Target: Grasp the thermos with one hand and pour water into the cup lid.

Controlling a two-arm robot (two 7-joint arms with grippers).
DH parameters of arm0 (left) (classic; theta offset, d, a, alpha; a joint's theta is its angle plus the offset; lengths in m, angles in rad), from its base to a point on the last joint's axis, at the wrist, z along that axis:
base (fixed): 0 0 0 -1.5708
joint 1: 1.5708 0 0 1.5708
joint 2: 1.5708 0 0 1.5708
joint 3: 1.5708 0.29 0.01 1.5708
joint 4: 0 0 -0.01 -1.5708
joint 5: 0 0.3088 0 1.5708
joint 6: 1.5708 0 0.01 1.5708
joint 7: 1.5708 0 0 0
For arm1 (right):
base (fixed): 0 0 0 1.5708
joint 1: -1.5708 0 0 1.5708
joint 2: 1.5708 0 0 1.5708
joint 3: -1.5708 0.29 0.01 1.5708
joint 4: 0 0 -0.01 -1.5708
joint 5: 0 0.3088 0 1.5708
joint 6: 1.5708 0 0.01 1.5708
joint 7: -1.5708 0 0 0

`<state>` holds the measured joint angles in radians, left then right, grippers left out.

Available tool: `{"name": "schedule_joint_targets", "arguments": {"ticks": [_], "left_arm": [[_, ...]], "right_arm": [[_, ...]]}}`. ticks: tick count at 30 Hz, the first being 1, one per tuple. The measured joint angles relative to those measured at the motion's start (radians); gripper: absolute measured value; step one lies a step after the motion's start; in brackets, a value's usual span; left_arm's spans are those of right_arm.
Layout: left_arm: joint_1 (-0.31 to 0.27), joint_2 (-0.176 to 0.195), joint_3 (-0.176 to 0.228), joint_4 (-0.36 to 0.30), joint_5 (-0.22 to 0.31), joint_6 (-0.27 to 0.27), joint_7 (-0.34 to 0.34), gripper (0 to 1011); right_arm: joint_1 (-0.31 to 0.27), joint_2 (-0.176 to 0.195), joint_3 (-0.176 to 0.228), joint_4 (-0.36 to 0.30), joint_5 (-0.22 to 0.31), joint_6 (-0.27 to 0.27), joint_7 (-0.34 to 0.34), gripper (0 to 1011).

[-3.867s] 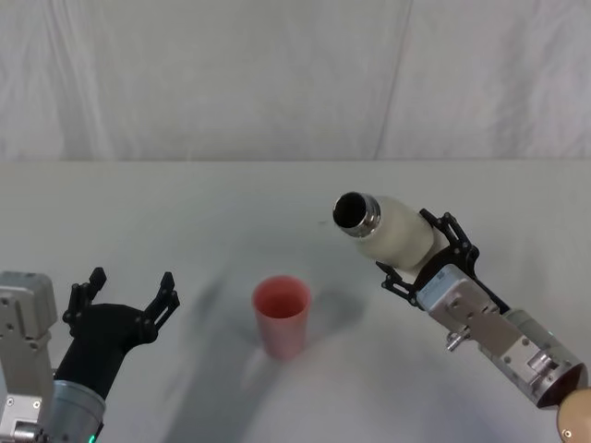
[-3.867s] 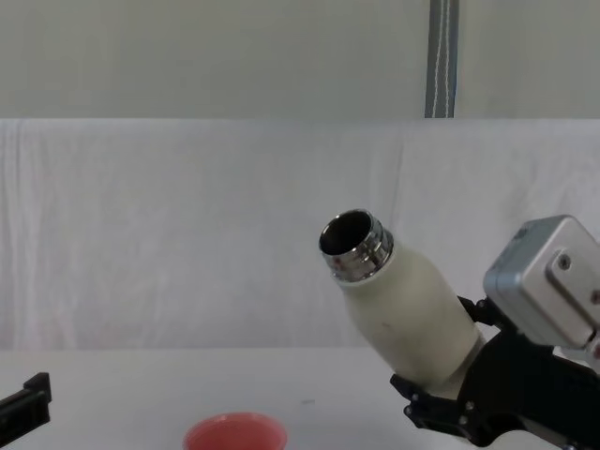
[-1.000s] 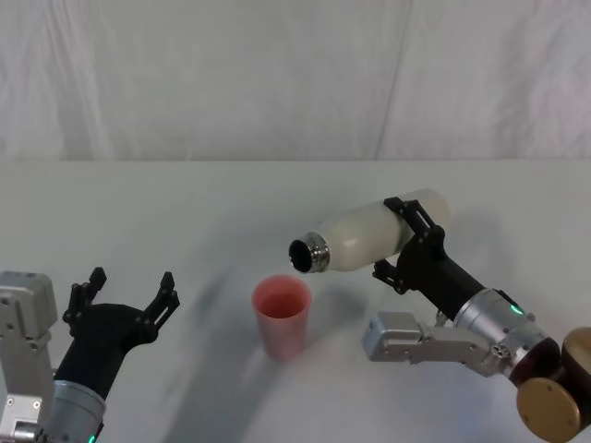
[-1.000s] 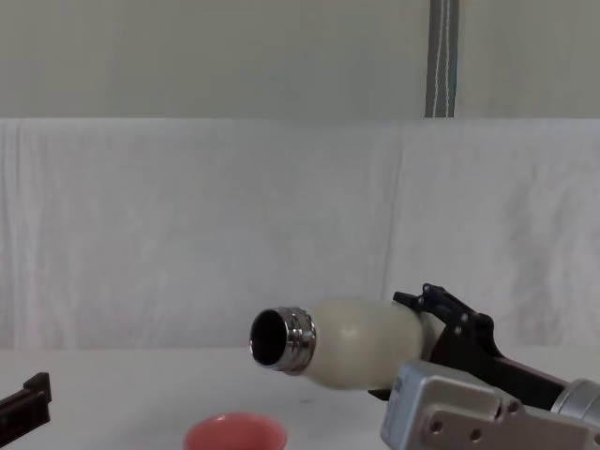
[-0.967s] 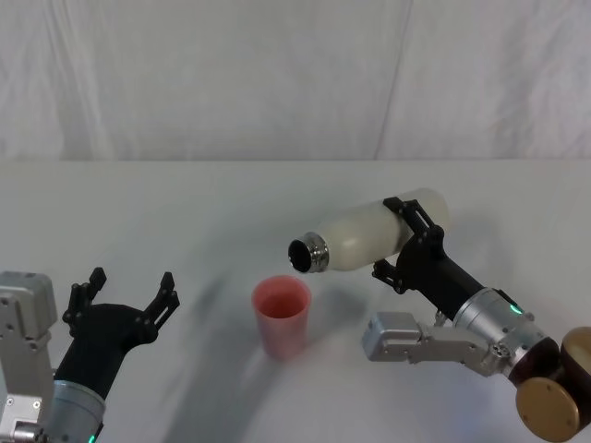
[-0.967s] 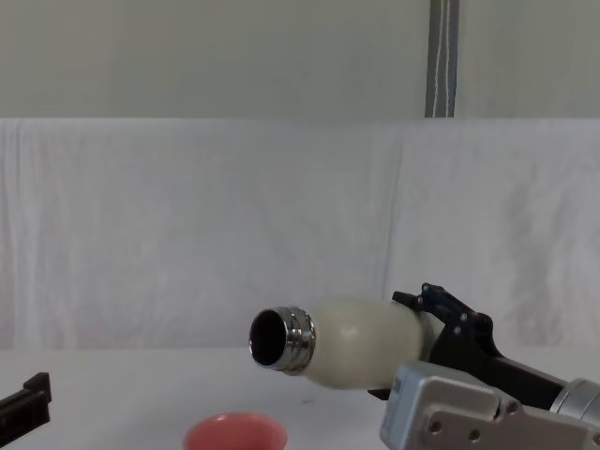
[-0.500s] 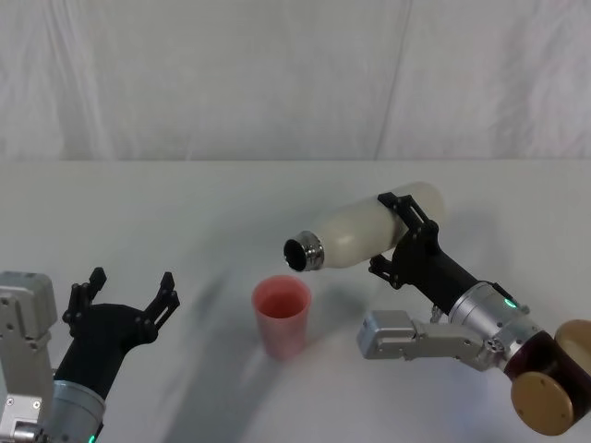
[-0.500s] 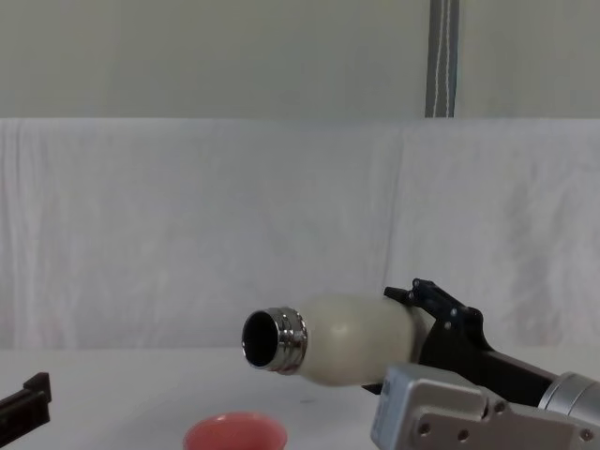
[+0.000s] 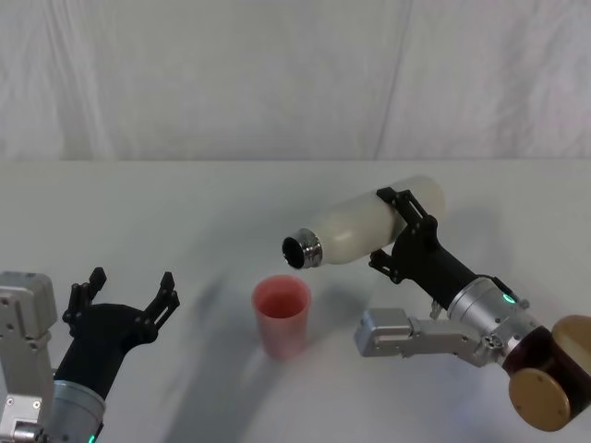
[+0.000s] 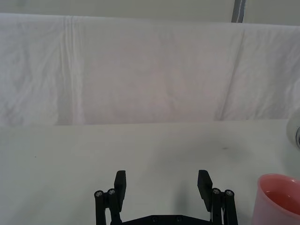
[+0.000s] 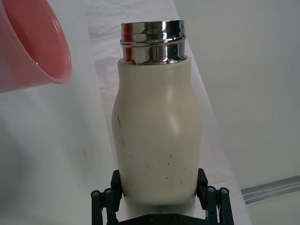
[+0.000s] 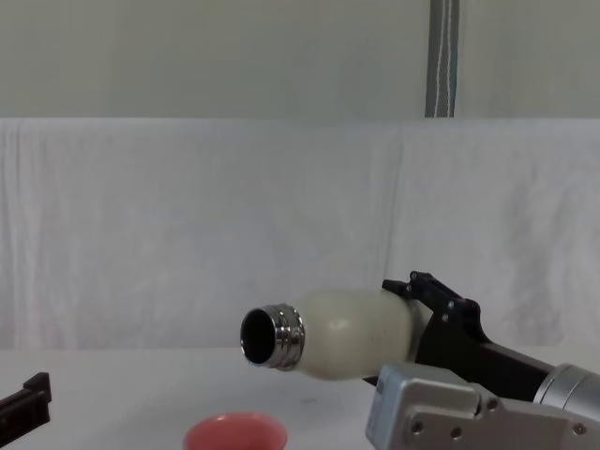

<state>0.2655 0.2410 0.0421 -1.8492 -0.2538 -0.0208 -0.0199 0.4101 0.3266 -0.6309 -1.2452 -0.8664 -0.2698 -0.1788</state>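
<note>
Head view is giving the best read on this one: the right gripper [image 9: 409, 233] is clamping the thermos [image 9: 362, 231] around its lower body and holding it tipped almost flat, steel neck aimed down and across toward the cup lid. Using the cup lid as the landmark, the mouth of the thermos is hanging just above it and a bit off to the robot's right, not touching it, and I can't tell if it's quite over the rim. So I'd say we're mid-pour, in the tipping part, with the grasp and lift done. I'm not spotting a stream between the neck and the cup lid, and the pink inside looks glossy from the left wrist view but I can't say for sure there's water in it. Next move probably calls for a touch more tilt and maybe nudging the mouth closer over the middle of the cup lid, slowly, since it's small and light-looking and a sudden gush could miss or tip it. The left gripper [image 9: 126, 301] is sitting parked well off to the left of the cup lid, fingers spread wide, holding nothing.
</note>
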Motion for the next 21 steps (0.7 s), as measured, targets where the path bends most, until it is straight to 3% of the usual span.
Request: {"name": "schedule_joint_targets", "arguments": {"ticks": [21], "left_arm": [[0.000, 0.000, 0.000, 0.000, 0.000, 0.000, 0.000, 1001]], "right_arm": [[0.017, 0.002, -0.013, 0.013, -0.026, 0.026, -0.020, 953]]}}
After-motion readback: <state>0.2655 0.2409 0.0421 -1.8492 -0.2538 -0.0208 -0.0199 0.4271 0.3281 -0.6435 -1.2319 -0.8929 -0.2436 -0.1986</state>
